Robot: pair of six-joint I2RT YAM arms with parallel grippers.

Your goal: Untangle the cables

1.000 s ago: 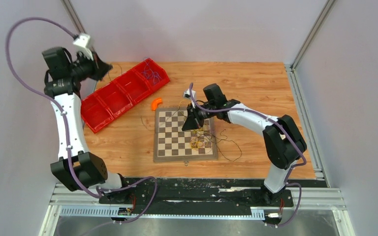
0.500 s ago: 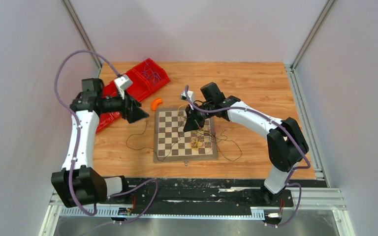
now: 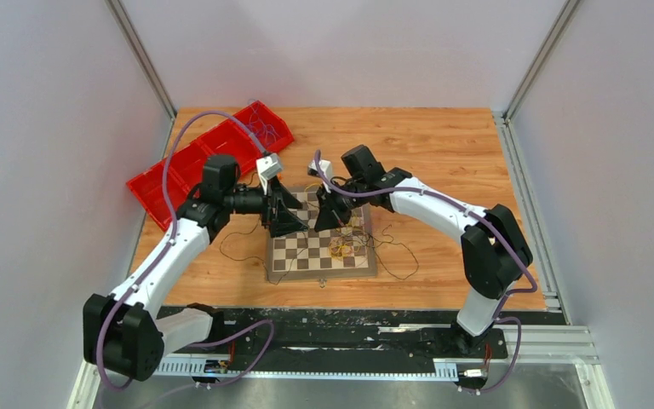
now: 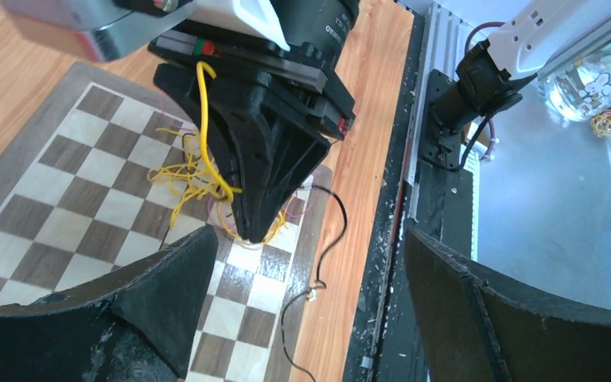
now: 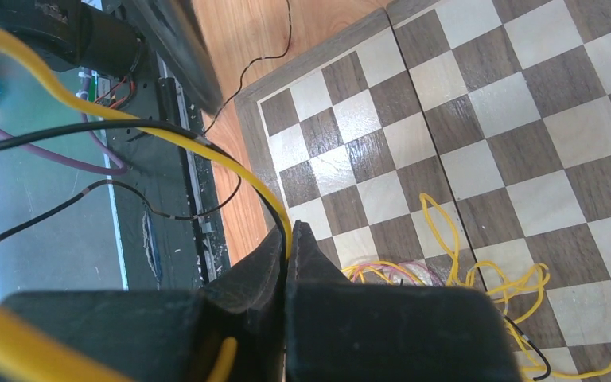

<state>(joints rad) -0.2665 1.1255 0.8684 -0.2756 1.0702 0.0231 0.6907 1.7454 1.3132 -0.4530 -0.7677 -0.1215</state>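
The left gripper [image 4: 306,243] hangs over the far left part of the chessboard [image 3: 294,260], its two fingers [image 4: 151,294] spread wide with nothing between them. Just beside it and facing it, the right gripper [image 5: 289,232] points down at the board with its jaws pressed together on a yellow cable [image 5: 199,147], which comes out at the fingertips and runs up along the gripper's side. Under that gripper's tip a loose tangle [image 3: 339,247] of yellow loops lies on the squares, with a thin pinkish strand mixed in. A black cable [image 3: 402,256] trails off the board's right edge onto the wooden table [image 3: 443,153], and another black one [image 3: 237,243] curls on the table left of the board. A row of red bins [image 3: 179,170] stands at the far left, with thin purple wire [image 3: 264,129] in its farthest compartment.
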